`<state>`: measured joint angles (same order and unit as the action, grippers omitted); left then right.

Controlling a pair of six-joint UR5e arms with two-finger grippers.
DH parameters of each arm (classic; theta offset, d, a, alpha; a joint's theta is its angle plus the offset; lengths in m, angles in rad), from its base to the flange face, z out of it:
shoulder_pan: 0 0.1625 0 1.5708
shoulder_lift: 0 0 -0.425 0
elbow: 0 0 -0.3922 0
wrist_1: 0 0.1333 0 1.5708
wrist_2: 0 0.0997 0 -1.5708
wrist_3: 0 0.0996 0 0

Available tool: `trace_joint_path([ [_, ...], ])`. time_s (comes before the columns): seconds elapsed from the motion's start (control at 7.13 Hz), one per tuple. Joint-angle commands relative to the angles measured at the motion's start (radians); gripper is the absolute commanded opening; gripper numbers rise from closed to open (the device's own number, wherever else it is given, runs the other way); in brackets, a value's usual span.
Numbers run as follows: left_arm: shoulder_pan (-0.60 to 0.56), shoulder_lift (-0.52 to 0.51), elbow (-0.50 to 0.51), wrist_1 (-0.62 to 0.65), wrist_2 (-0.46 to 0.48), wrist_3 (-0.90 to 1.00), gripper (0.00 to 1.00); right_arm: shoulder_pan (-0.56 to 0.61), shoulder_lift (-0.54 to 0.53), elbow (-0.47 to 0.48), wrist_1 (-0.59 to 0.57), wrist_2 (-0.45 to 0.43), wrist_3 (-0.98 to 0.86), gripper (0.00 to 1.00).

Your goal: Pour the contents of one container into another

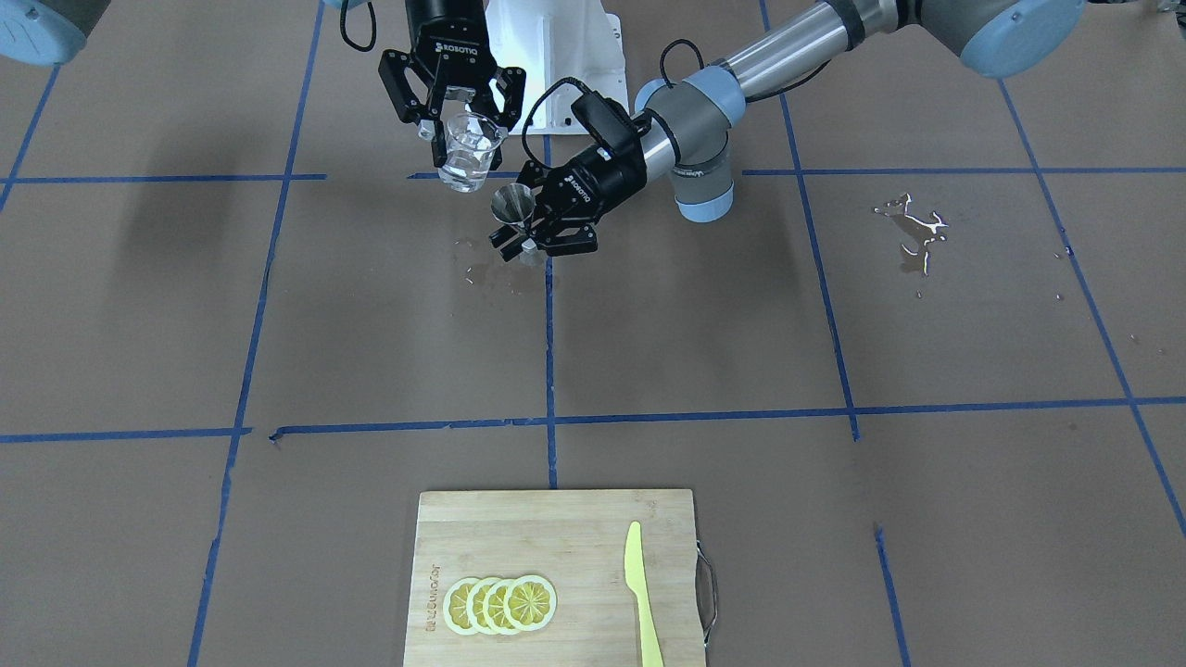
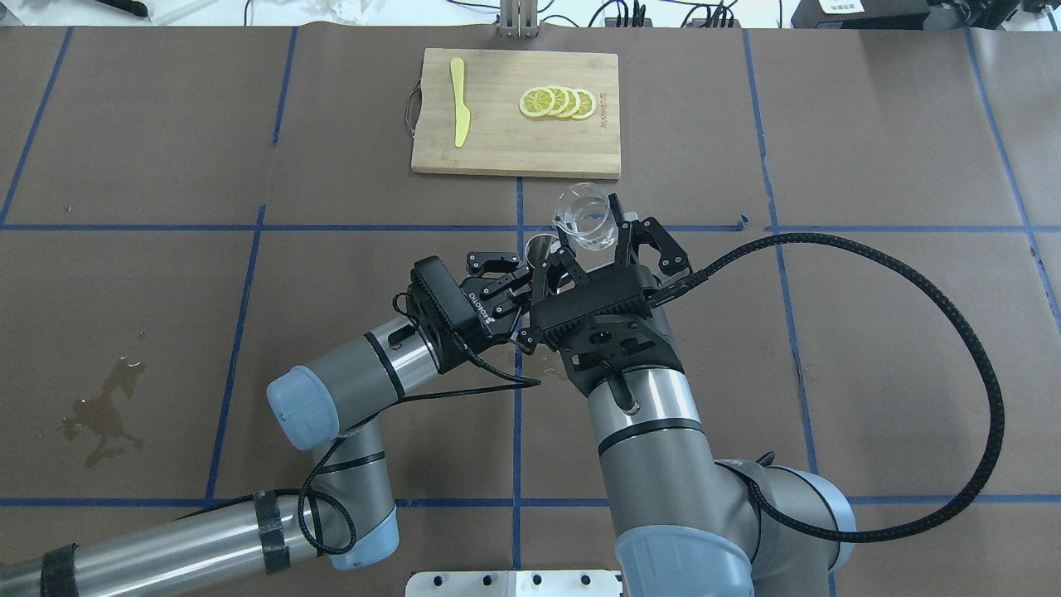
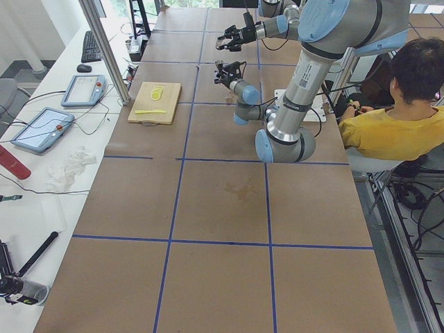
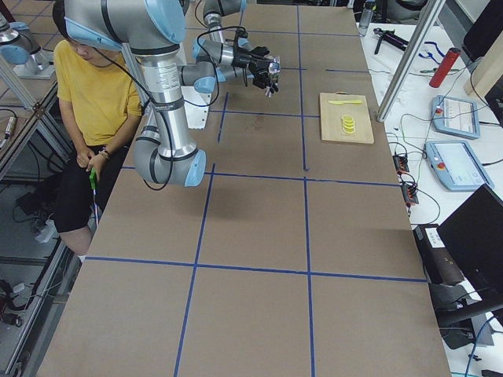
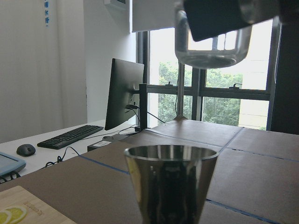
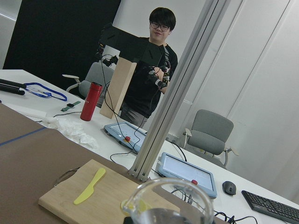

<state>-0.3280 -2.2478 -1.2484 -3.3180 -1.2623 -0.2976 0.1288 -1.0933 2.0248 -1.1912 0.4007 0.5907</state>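
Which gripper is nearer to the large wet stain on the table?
Left. The left gripper, holding the jigger, is far from the stain but on its side; the right gripper, holding the glass cup, is beyond it, farther still.

Brown counter (image 1: 352, 324), blue tape grid (image 1: 704, 414). Wooden cutting board (image 1: 574, 537) lower centre; liquid puddle (image 1: 913, 236) upper right; droplets (image 1: 474, 272) top centre.

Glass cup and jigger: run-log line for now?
right gripper: holding glass cup, higher than jigger | left gripper: holding jigger upright | stream: none visible
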Motion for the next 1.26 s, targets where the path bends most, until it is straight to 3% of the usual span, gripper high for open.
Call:
trace_joint_path([
  [0.0, 0.001, -0.007, 0.003, 0.0, 0.001, 0.0, 0.0, 0.0, 0.001, 0.0, -0.045, 0.0, -0.002, 0.0],
  [1.12, 0.014, -0.013, 0.004, 0.0, 0.004, 0.002, 0.0, 0.0, 0.003, 0.0, -0.113, 0.003, -0.092, 0.0],
])
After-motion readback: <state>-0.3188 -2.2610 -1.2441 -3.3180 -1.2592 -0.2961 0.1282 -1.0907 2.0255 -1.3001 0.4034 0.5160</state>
